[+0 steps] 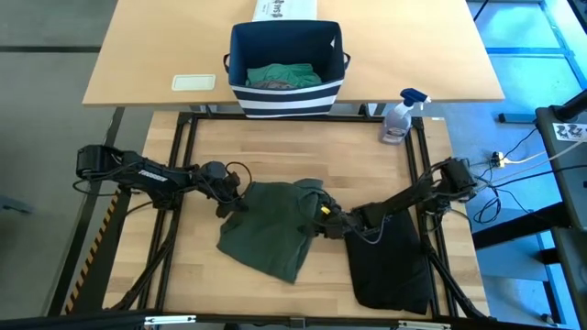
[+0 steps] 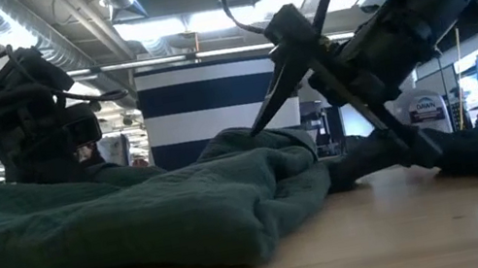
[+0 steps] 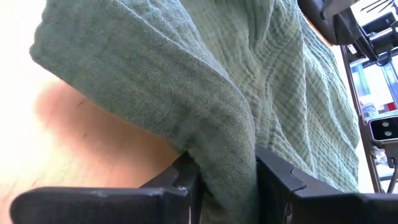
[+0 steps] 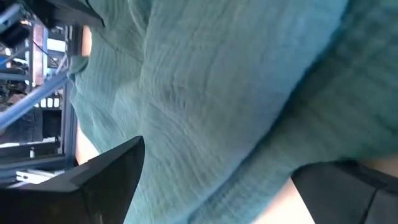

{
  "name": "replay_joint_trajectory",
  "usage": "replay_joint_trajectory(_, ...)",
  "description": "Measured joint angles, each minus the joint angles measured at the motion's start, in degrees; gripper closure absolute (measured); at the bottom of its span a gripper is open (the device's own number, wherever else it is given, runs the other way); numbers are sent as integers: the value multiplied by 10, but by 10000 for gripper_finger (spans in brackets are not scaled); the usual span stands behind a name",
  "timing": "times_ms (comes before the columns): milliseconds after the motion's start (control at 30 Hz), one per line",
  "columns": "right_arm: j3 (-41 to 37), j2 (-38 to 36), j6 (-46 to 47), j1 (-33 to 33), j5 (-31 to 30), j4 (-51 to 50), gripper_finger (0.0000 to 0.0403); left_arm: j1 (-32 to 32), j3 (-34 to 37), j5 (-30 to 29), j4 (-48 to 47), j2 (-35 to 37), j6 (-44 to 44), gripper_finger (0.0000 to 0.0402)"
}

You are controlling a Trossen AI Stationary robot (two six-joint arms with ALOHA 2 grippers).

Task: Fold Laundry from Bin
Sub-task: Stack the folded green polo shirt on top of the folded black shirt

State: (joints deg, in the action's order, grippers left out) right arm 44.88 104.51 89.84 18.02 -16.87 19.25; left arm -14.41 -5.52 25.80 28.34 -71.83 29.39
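A dark green garment lies crumpled on the wooden table, and also shows in the low view. My left gripper is shut on its far left corner. My right gripper is open at the garment's right edge, its fingers wide apart with green cloth between them. A black garment lies flat on the table under my right arm. The navy striped bin stands on the far table and holds teal-green and grey laundry. My left gripper pinches a bunched fold of the green garment between its two fingers, at the garment's far left corner. The fingers come in low from the table's left. The cloth runs slack from the fingers over the table. My right gripper's open fingers stand on either side of the garment's right edge; I cannot tell whether they touch it.
A spray bottle stands at the table's far right corner. A white printed box stands behind the bin, and a pale card lies on the far table. Bare wood shows at the table's far half and near left.
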Motion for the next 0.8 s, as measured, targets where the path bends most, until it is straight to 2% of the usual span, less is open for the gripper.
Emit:
replay_joint_trajectory(200,0,15,-18,-18,6,31,21,0,0,0,0,0,0,302)
replay_joint_trajectory(333,1,24,-23,-23,5,20,56,0,0,0,-1,0,0,302)
replay_joint_trajectory(467,1,26,-64,-23,-1,21,143,0,0,-16,-4,0,-2,302)
replay_joint_trajectory(600,0,28,-127,-27,-31,17,267,0,0,-54,-4,0,-25,311)
replay_joint_trajectory(700,-1,29,-177,-26,-31,21,366,0,0,-67,-4,0,-37,338)
replay_joint_trajectory(733,-1,29,-198,-26,-30,22,382,0,0,-66,-4,0,-41,352)
replay_joint_trajectory(800,-2,30,-216,-25,-28,27,384,0,0,-63,-4,0,-45,385)
